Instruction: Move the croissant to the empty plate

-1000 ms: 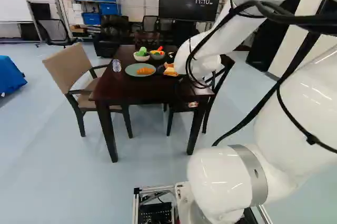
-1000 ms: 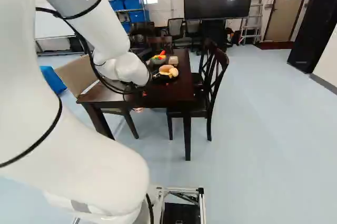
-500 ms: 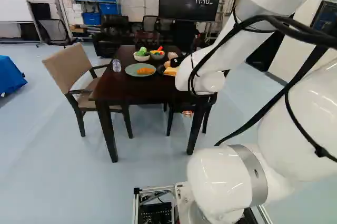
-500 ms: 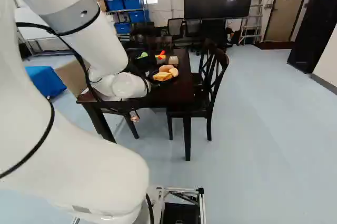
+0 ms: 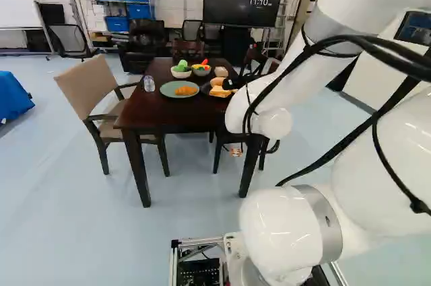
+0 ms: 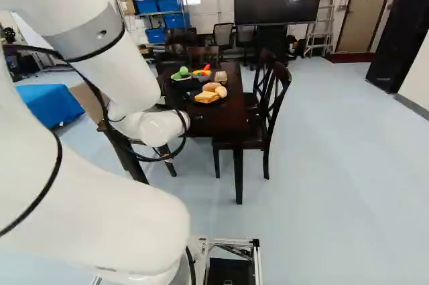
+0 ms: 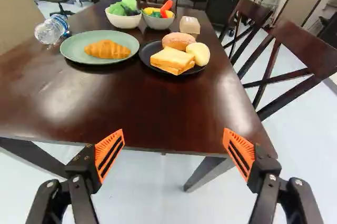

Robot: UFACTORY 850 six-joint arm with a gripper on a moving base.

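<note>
Part of the gripper [image 5: 236,153] shows low beside the wrist in the left base view, by the table's near edge. In the wrist view the gripper [image 7: 174,153] stands open, its orange pads wide apart and nothing between them. The croissant [image 7: 108,49] lies ahead of it on a green plate [image 7: 75,56], well beyond the fingers. Beside that plate, a dark plate [image 7: 147,54] carries a sandwich [image 7: 171,59], a round bun [image 7: 178,40] and a pale roll [image 7: 199,53]. Both plates in sight hold food.
On the dark table [image 7: 158,110] stand a clear bottle [image 7: 51,29], a white bowl [image 7: 124,21] and a grey bowl [image 7: 158,21] of colourful items, and a small box [image 7: 189,25]. Chairs flank it, several dark [image 6: 271,107], one beige [image 5: 91,87].
The arm's wrist has swung lower and the upper arm has shifted, uncovering more of the dark plate in both base views. The base, plates and croissant have stayed put.
</note>
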